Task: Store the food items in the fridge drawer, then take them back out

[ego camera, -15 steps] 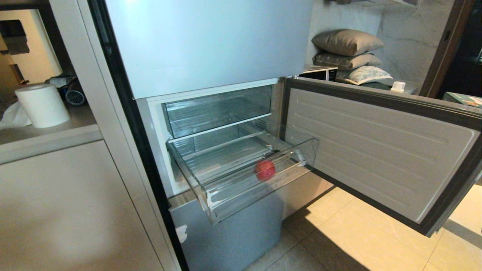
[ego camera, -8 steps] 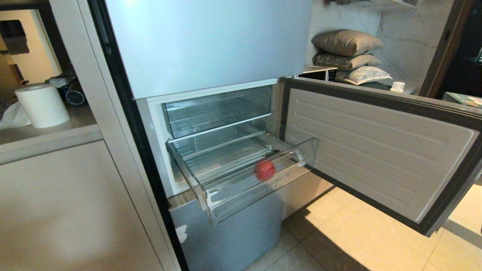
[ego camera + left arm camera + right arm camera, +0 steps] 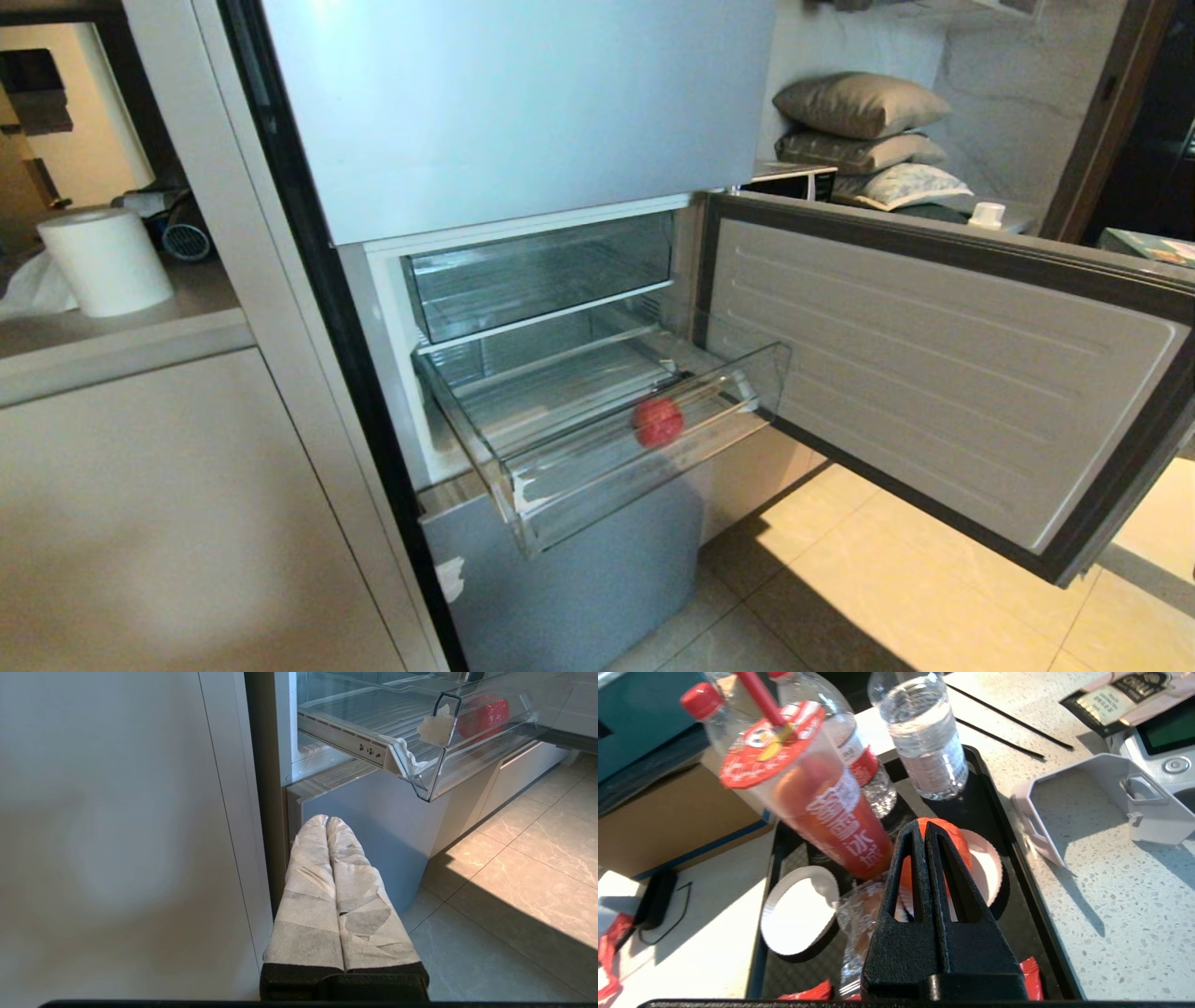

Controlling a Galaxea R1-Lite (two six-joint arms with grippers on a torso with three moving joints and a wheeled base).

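Note:
The red apple-like fruit (image 3: 658, 422) lies near the front right of the fridge drawer (image 3: 597, 490), which is pulled out of the open fridge. Neither arm shows in the head view. My left gripper (image 3: 327, 820) is shut and empty, low beside the fridge's lower panel, with the drawer (image 3: 420, 777) and the fruit (image 3: 483, 716) above and beyond it. My right gripper (image 3: 922, 828) is shut with nothing between its fingers. It hangs over an orange round fruit (image 3: 957, 843) on a white paper liner in a black tray (image 3: 1023, 915).
The fridge door (image 3: 934, 373) stands open to the right over the tiled floor. On the black tray stand a red drink cup (image 3: 822, 802) with a straw, water bottles (image 3: 924, 742), an empty paper liner (image 3: 798, 910) and wrapped snacks. A grey device (image 3: 1111, 798) sits on the speckled counter.

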